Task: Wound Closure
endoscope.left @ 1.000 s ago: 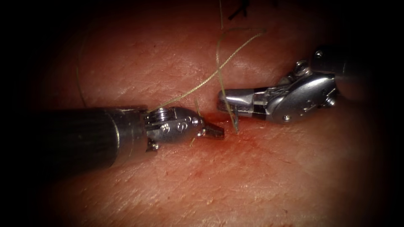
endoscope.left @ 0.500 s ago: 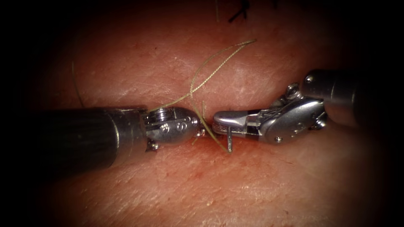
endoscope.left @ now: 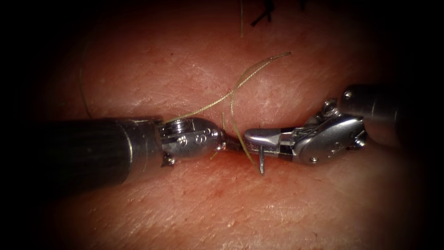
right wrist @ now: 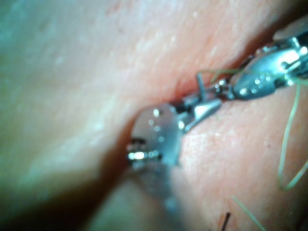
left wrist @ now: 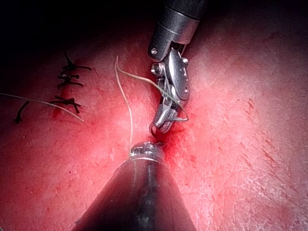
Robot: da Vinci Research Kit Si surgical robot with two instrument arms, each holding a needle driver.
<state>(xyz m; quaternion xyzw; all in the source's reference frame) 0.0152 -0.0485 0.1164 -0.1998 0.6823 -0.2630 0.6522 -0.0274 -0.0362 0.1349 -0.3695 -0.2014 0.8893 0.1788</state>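
Right arm's silver wristed needle driver point(endoscope.left: 259, 139) enters from 3 o'clock, jaws clamped on the thin curved steel needle point(endoscope.left: 261, 162). The grip sits near one end of the curve; the visible length hangs toward 6 o'clock, ending where the thread joins it. Whether the tip has entered cannot be told. The right wrist view shows the same tool point(right wrist: 204, 107) with the needle point(right wrist: 200, 85) standing out across its jaws.

Left arm's dark-shafted, silver-headed needle driver point(endoscope.left: 231, 143) comes from 9 o'clock. Its tips nearly meet the right tool's over the cut and are partly hidden, so their state and any hold cannot be told.

Pale yellow-green suture thread point(endoscope.left: 252, 74) loops toward 12 o'clock above both tools, one strand dropping between the tips and another running past the left tool's head. A smear of red fluid point(endoscope.left: 240, 162) lies under the tips. Dark knotted stitches point(left wrist: 67, 79) sit farther along the wound in the left wrist view.

Step, as judged: needle loaded and presented at the wound edge, bite not yet clearly taken. A drive would call for rotating along the needle's curve, with the slack loop kept clear of the tips.

Writing: small embossed marks on the left tool's head, not readable. No brands.
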